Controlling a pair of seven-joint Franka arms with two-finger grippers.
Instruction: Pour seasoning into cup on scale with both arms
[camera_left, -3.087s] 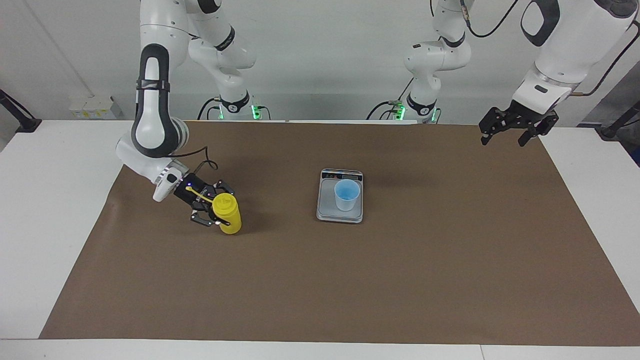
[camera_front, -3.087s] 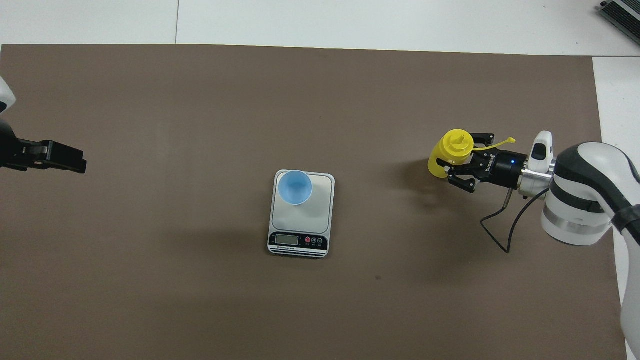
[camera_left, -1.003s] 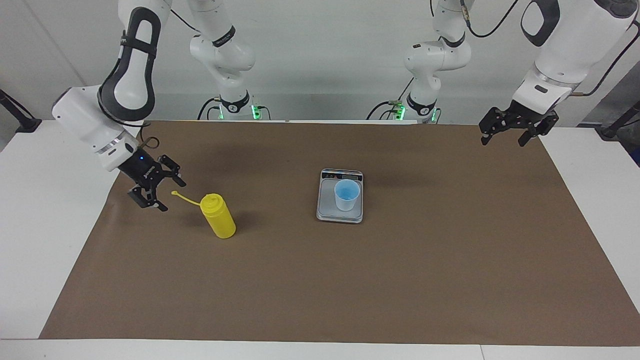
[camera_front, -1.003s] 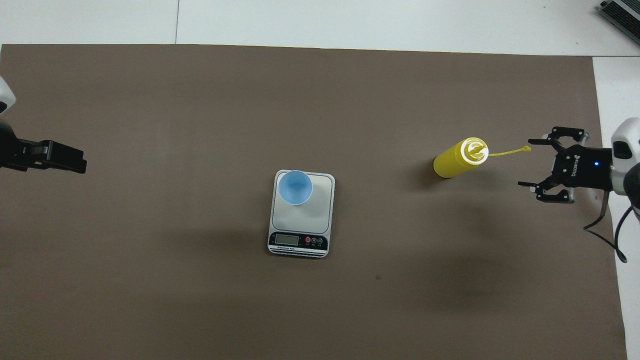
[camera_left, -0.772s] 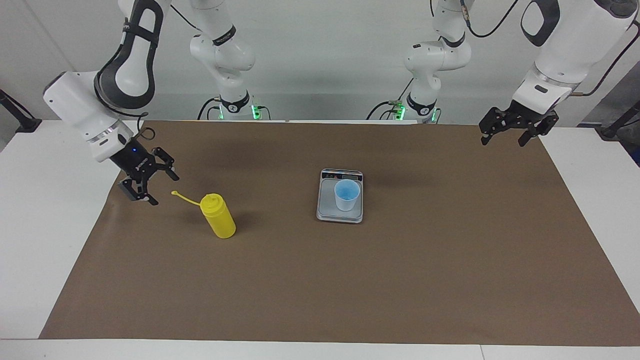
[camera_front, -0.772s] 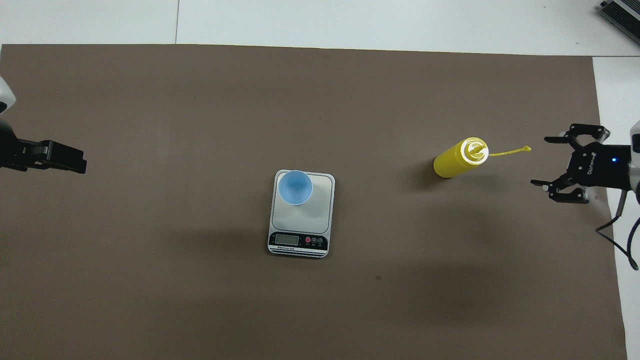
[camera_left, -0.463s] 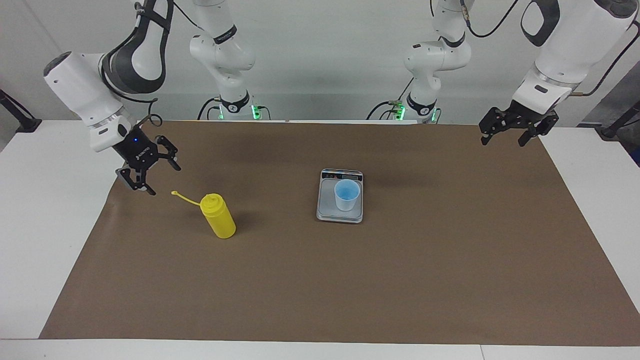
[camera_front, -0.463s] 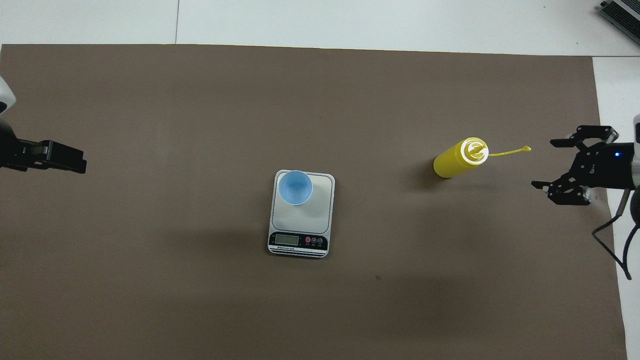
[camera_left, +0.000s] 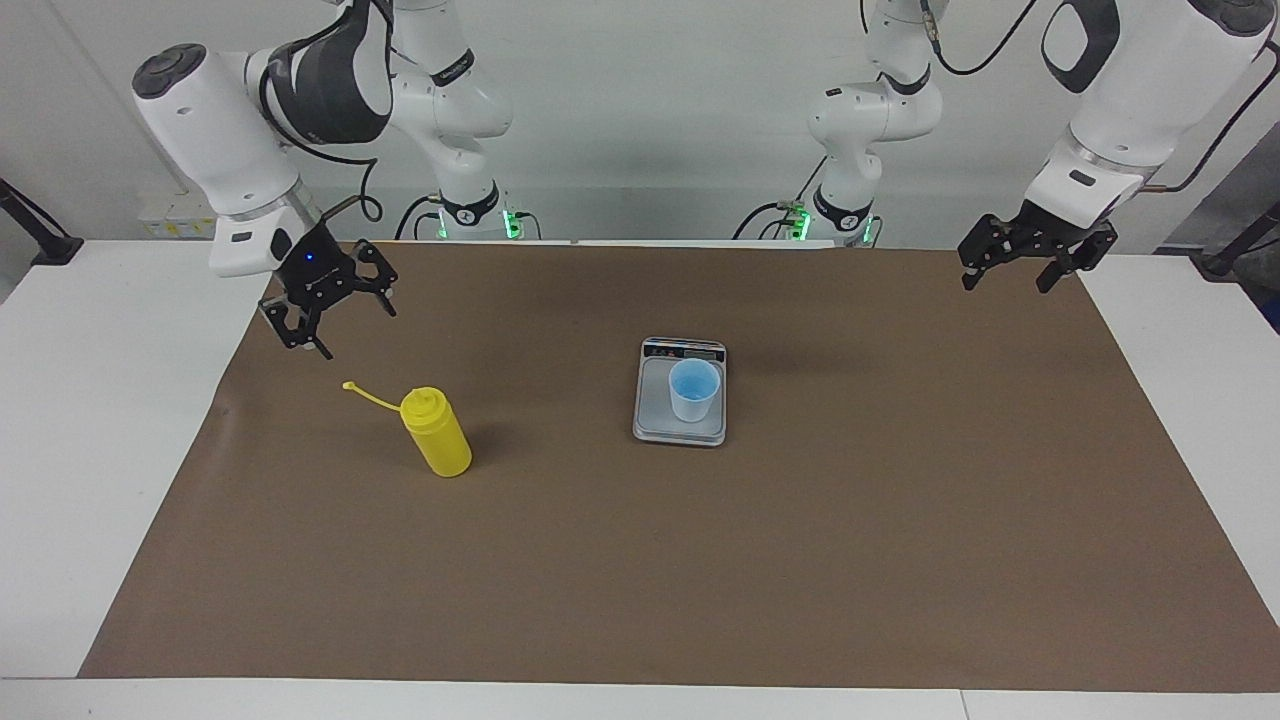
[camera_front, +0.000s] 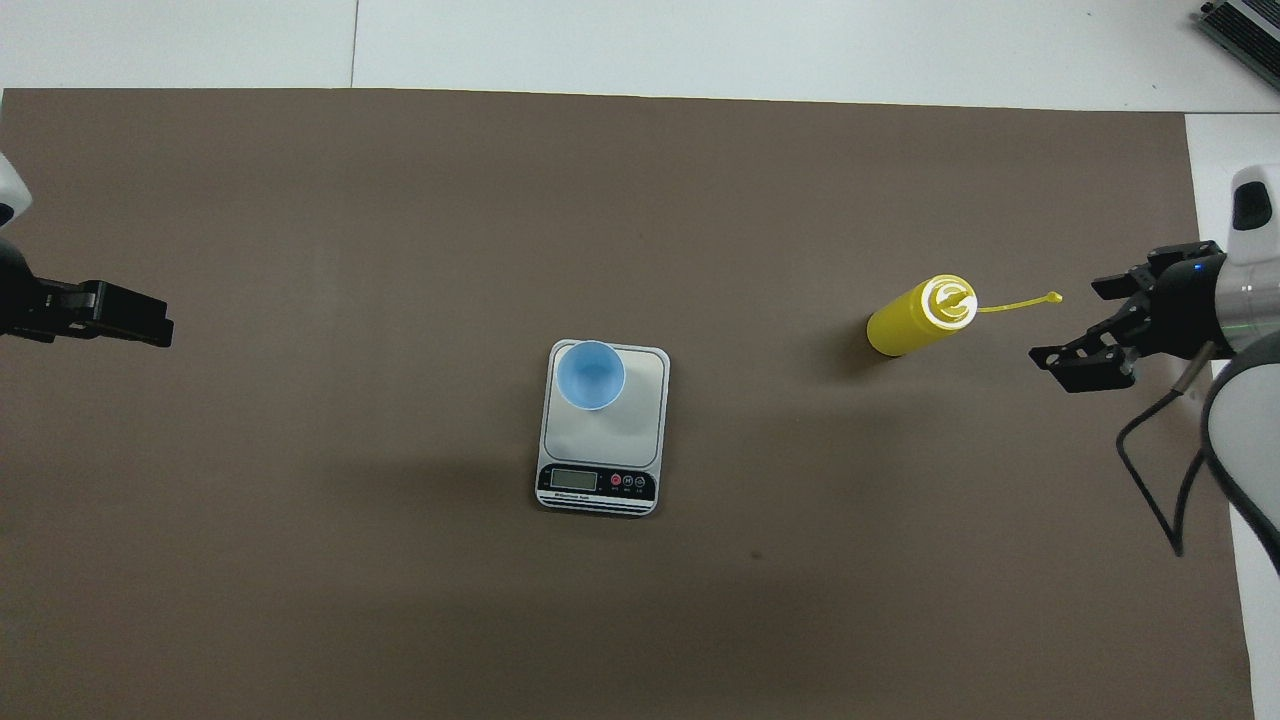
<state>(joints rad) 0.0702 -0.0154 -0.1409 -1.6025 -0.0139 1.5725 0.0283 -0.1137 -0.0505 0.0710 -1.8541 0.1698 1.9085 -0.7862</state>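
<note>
The yellow seasoning bottle (camera_left: 438, 435) stands upright on the brown mat toward the right arm's end, held by nothing. Its cap strap (camera_left: 365, 393) sticks out sideways toward that end. It also shows in the overhead view (camera_front: 915, 318). The light-blue cup (camera_left: 694, 388) stands on the scale (camera_left: 655, 425) in the middle of the mat, at the part of the plate away from the display (camera_front: 590, 375). My right gripper (camera_left: 345, 320) is open and empty, raised over the mat near the strap's end (camera_front: 1065, 320). My left gripper (camera_left: 1006, 284) is open and empty, and waits raised at the left arm's end (camera_front: 150, 325).
A brown mat (camera_left: 700, 580) covers most of the white table (camera_left: 90, 450). The scale's display (camera_front: 575, 479) faces the robots. Bare white table shows at both ends of the mat.
My right gripper, around the bottle 3.1 s ago, has let it go, drawn back toward the right arm's end and risen. The bottle stands free. The left arm has not moved.
</note>
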